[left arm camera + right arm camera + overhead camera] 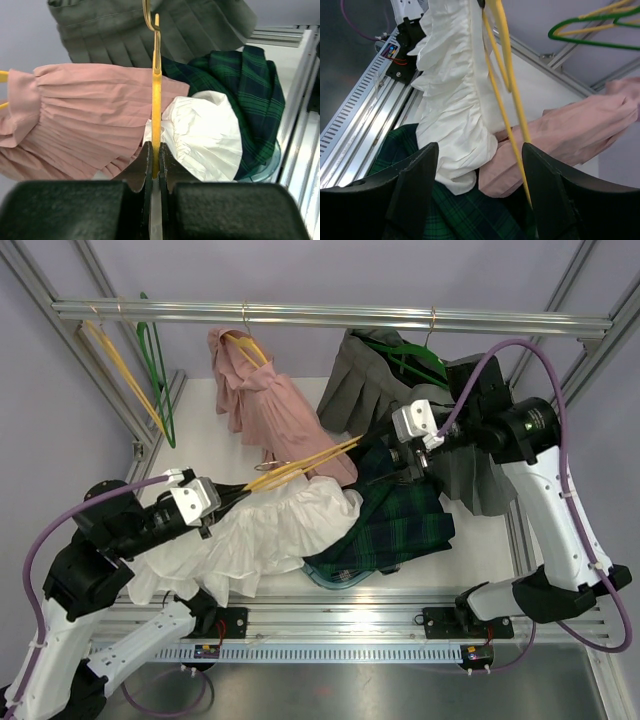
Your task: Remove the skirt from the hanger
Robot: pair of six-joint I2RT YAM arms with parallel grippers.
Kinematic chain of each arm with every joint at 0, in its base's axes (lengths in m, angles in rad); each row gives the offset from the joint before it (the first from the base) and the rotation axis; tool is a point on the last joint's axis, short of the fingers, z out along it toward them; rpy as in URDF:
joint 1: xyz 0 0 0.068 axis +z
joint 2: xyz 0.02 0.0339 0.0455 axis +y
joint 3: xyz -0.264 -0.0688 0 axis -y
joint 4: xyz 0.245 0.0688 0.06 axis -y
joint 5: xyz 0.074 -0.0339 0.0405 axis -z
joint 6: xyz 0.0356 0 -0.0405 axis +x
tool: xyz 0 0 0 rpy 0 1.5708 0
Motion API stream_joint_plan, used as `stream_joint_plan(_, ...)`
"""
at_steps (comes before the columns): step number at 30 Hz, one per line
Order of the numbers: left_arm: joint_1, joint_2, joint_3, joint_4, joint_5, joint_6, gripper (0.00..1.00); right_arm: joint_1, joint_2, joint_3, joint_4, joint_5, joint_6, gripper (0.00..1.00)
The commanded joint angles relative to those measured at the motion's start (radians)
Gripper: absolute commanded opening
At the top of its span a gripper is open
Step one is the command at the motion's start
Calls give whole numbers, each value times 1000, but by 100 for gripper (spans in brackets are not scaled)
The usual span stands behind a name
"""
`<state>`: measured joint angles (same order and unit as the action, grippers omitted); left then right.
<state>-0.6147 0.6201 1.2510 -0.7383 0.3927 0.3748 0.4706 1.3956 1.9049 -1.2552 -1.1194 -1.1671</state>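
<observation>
Left gripper [155, 161]: black fingers pinched shut on the thin yellow wire hanger [156, 95], which has a brass-coloured hook at its middle. Right gripper [479, 150]: broad black fingers [415, 185] spread wide, gripping nothing. White fabric and yellow wires show in the gap between them.

Skirts, four in all:
- white ruffled fabric skirt [265, 535], gathered, soft, crumpled tiers
- pink pleated skirt [270, 400], fine pleats, matte
- grey pleated skirt [365, 380], broader pleats
- dark green tartan skirt [400, 525], a heap with a blue-green check

Hangers, five in all: three yellow, two green.
- One yellow is the held hanger.
- One yellow is under the pink skirt.
- One green is under the grey skirt.
- A bare yellow hanger [115, 365] and a bare green hanger [158, 380] hang at the left end of the ribbed aluminium rail [330, 313].

The white skirt lies bunched on the white table top [205, 440], front left, between the left arm and the tartan heap and touching the tartan. Its upper edge runs along the held hanger, which slants from the left gripper towards the right gripper. Cannot tell whether the waistband is attached to the wire or only lying against it. In the right wrist view the ruffles hang in a long frilled column just beside the yellow wires.
</observation>
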Motion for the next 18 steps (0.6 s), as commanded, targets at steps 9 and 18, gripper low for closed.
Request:
stream_joint_plan(9,1,41,30,86,169,-2,0,178,135,105,-76,147,1,76)
stream_joint_plan(18,1,36,-42,154,218,-45,0,263,181,105,-30,259,27,52)
